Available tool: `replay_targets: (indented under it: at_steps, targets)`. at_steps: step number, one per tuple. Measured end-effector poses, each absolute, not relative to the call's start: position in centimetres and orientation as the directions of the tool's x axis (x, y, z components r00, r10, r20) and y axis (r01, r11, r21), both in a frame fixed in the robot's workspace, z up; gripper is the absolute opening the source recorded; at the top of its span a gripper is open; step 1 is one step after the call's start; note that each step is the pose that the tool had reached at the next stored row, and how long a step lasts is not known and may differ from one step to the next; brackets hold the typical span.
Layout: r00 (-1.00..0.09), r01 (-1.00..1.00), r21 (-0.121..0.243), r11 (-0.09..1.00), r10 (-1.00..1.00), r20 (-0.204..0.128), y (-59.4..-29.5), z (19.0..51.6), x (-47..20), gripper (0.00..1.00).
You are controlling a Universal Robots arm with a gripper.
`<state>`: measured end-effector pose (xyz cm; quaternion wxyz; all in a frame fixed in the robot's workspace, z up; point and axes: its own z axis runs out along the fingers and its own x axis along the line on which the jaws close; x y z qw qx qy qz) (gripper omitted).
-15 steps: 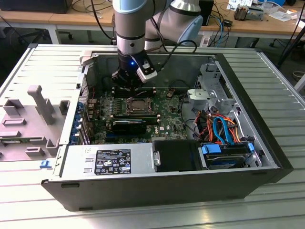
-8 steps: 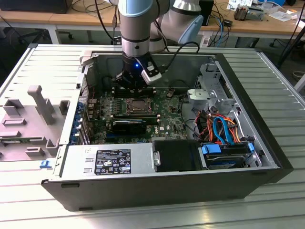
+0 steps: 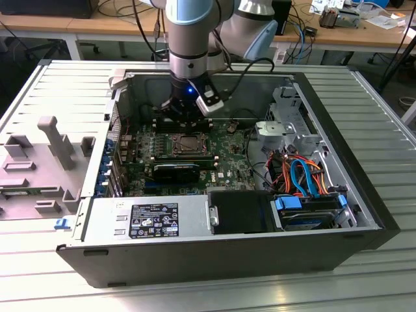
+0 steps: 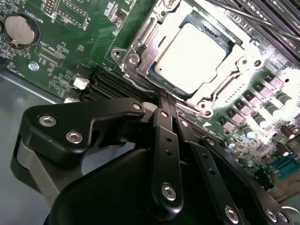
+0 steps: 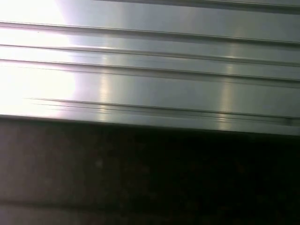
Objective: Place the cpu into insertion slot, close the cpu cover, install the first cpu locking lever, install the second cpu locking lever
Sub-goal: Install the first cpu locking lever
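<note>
The cpu, a pale square chip, lies in the insertion slot on the green board. The silvery cpu cover lies flat over it, framing the chip through its window. My gripper hangs over the slot's edge with its black fingers drawn together to a point at the metal rim. I see nothing held between them. In the exterior view the gripper stands upright inside the open computer case, over the slot's far side.
A black card sits beside the slot, and the power supply lies along the case's front. Drive cage and coloured cables are on the exterior view's right. Memory slots run beside the gripper. Ribbed metal table.
</note>
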<state>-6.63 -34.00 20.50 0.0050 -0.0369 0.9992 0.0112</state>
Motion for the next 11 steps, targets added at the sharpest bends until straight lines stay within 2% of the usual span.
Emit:
replay_targets:
  at_steps: [11]
  targets:
    - [-0.997,-0.074,0.022,0.997,-0.074,-0.011,-34.1,20.5,-5.5,0.11]
